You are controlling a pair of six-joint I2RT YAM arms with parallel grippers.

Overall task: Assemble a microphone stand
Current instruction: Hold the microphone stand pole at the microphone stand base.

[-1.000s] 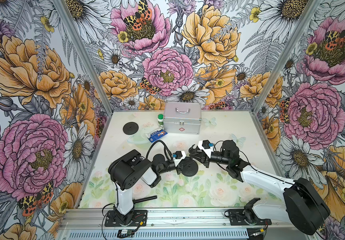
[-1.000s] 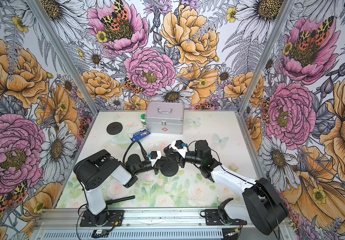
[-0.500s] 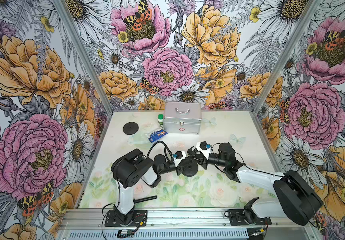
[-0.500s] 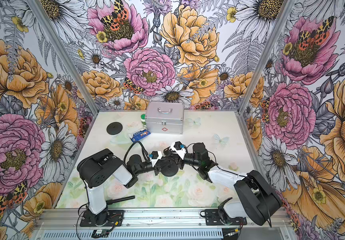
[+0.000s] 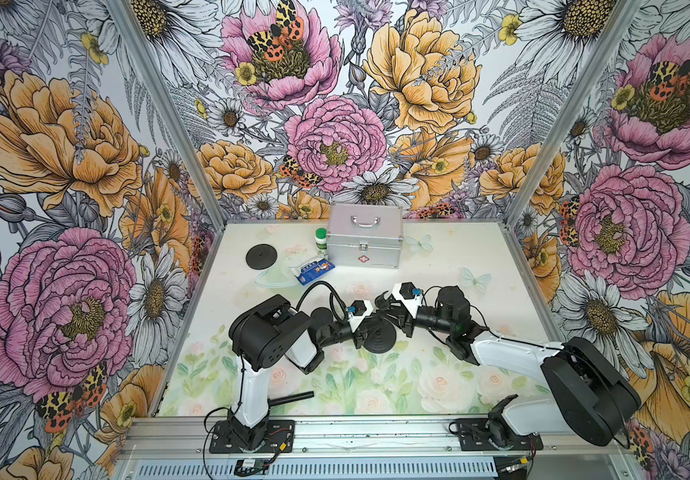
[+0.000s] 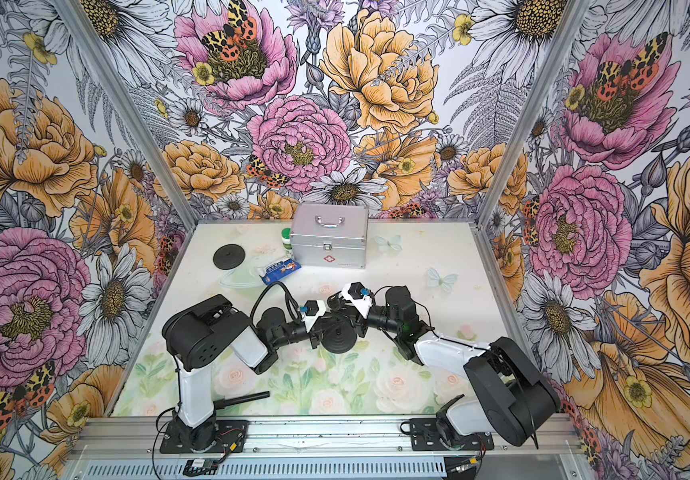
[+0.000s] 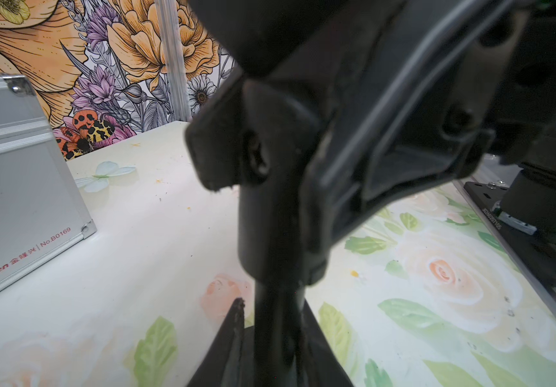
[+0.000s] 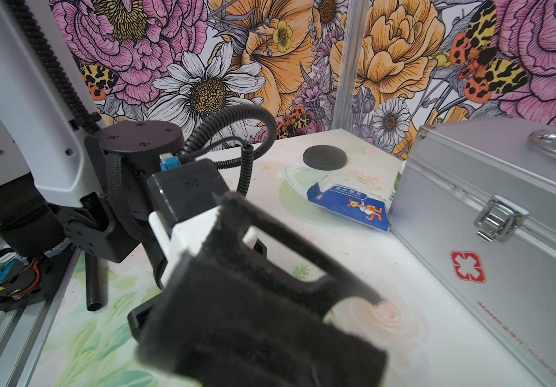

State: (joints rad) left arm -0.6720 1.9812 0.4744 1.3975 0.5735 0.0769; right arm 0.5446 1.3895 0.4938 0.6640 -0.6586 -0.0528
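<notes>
Microphone stand (image 7: 270,228): standing mid-counter on round black base (image 5: 378,341), both arms meeting over it. Clip (image 5: 382,296) at top. Right pincer (image 5: 388,316): closed on upper sleeve just below clip. Left pincer (image 7: 271,321): fingers (image 7: 233,335) flanking thin stem low down, close on both sides; sliver of counter (image 7: 136,234) visible between one finger and stem, so cannot tell whether clamped or merely around it. Right wrist view: stand's clip blurred in foreground, nothing more readable on the grip. Second black disc (image 5: 261,255) near far-left corner. Loose black rod (image 5: 291,398) lying by near edge, toward left corner. Silver case (image 5: 364,245) at middle of far edge, lid down; green-capped bottle (image 5: 321,241) just beside it, blue packet (image 5: 314,270) near its front.
</notes>
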